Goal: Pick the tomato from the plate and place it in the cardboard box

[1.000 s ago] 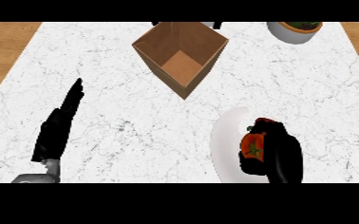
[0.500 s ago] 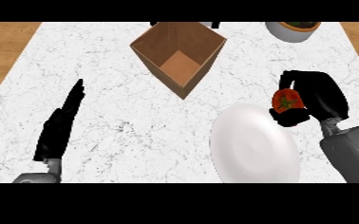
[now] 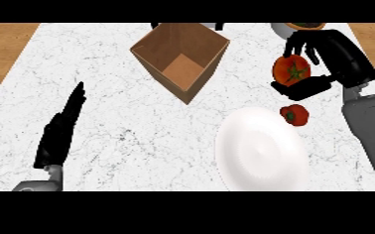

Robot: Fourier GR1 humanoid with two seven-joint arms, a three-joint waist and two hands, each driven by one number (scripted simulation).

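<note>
— Red, was it, the thing the right hand [image 3: 333, 54] had?

— Red with a green star of a stalk: the tomato [image 3: 291, 71]. It was in the upper right of the frame, off the plate, with black fingers curled over its top and the thumb [image 3: 307, 87] tucked under it, so the hand was closed round it.

— And the cardboard box [image 3: 212, 54]?

— Upper centre, open at the top, turned so one corner pointed toward the lower edge. The tomato was to the right of it, clearly apart, not over the opening.

— The plate?

— A white plate [image 3: 256, 153], lower right of centre on the grey-veined white marble counter [image 3: 110, 94], its face bare. Just off its upper right rim lay a smaller red object [image 3: 294, 114]; it could have been a second small vegetable, but I couldn't make it out well enough to name it.

— What about the left hand [image 3: 58, 139]?

— Lower left of the frame, fingers straight and together, pointing up the picture, holding nothing and touching none of the other things.
</note>
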